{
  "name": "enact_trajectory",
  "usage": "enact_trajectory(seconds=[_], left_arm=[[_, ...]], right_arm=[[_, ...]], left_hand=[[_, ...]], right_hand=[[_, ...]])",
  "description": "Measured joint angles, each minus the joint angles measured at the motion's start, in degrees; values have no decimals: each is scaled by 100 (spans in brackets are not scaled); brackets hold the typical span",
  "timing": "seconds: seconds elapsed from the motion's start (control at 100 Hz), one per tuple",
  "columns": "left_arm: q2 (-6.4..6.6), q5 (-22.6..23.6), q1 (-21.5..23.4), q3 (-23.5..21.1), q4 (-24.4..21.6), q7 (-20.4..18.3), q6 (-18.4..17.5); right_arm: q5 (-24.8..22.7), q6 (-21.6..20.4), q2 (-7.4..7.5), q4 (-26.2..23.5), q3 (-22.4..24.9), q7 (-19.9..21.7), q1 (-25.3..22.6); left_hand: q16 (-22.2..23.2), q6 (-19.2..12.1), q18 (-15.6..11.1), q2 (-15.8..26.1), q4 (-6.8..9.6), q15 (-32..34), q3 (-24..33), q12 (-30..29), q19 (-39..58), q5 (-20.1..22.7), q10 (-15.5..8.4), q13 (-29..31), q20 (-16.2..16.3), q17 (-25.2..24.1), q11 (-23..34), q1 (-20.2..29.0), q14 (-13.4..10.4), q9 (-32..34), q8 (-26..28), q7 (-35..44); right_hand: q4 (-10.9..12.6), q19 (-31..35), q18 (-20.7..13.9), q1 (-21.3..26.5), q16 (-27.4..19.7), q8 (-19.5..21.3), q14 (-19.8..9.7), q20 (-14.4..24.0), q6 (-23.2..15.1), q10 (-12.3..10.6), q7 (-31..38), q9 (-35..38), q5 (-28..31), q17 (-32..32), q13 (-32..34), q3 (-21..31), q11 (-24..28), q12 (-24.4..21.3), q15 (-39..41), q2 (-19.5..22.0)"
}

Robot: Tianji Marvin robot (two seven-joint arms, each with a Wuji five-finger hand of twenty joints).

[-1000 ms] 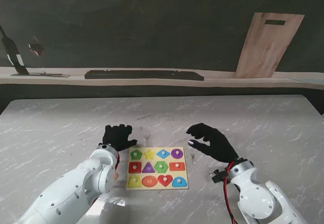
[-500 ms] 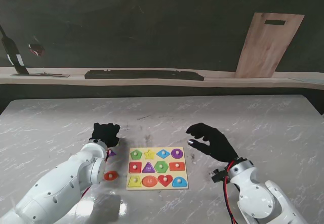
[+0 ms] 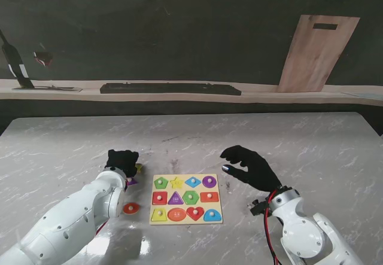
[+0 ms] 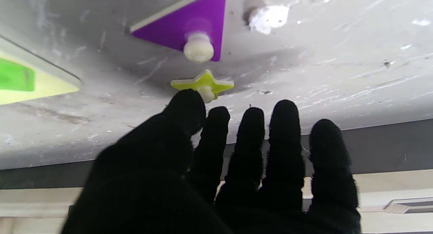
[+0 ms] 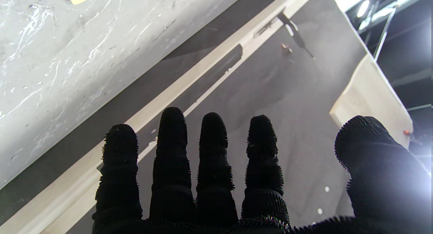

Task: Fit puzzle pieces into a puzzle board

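The puzzle board is seen between the arms. The left hand is spread over a yellow star piece, whose knob is partly hidden by the thumb; contact cannot be told. A purple triangle piece is cut off. The right hand is held open, empty.

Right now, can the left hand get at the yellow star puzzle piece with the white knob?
Probably yes. The left hand is open, its fingertips just short of the yellow star puzzle piece, with nothing between; the purple triangle piece lies beyond it.
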Motion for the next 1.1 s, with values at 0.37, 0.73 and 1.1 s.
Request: enact_trajectory(seconds=[0.37,0.73,1.1], left_arm=[[-103,-291,-134,221,378,502,151],[-163,-379,-127,239,412,556,154],[-167,-426,-149,267,408,536,183]], right_arm=[[-1,23,0,12,-8,2,12],[-10,58,0,29,-36,-6,36],[-8,61,0,37,-45,-4,46]], left_hand=[[-117,-166,0,-488,-167,137,-322,603,157,118,-63,512,0,452,203,301,-75,843,42,1354],[-125,-182,0,-492,-167,216,-285,722,229,118,-65,601,0,586,210,441,-77,1042,40,1549],[-125,-189,0,-493,-167,285,-326,747,229,270,-65,601,0,586,219,441,-77,1043,27,1596]], right_hand=[[0,0,0,0,0,0,0,0,0,0,1,26,0,0,0,0,0,0,0,0],[0,0,0,0,0,0,0,0,0,0,1,60,0,0,0,0,15,0,0,0],[0,1,0,0,0,0,0,0,0,0,1,60,1,0,0,0,15,2,1,0]])
